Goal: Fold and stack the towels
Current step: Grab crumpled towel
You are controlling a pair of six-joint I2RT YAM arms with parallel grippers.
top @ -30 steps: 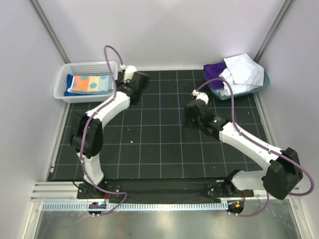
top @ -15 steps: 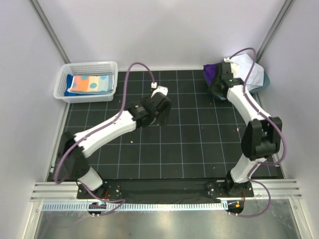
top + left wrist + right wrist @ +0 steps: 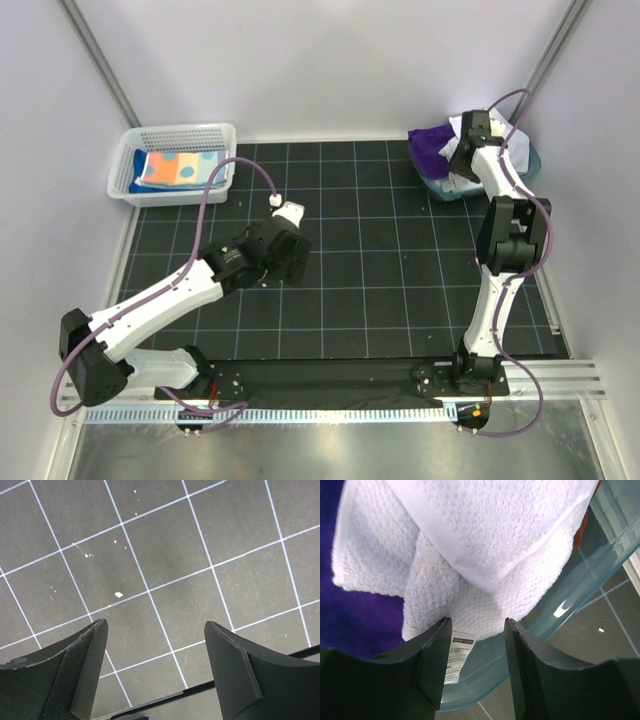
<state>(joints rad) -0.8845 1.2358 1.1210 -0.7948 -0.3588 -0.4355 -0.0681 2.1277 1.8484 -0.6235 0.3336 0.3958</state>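
Moved to the far corner, right tool [image 3: 477, 625] was held released over white towel [image 3: 495, 530] at rim of tub [image 3: 570, 605]; left tool [image 3: 155, 630] was kept released above open tabletop [image 3: 175, 555].

Left gripper [image 3: 156, 627] looks down at an angle on the black mat [image 3: 165, 540], jaws spread wide, one dark finger [image 3: 82, 672] at lower left, the other at lower right. White grid lines [image 3: 150, 587] run diagonally; pale specks [image 3: 118, 594] dot the upper left.
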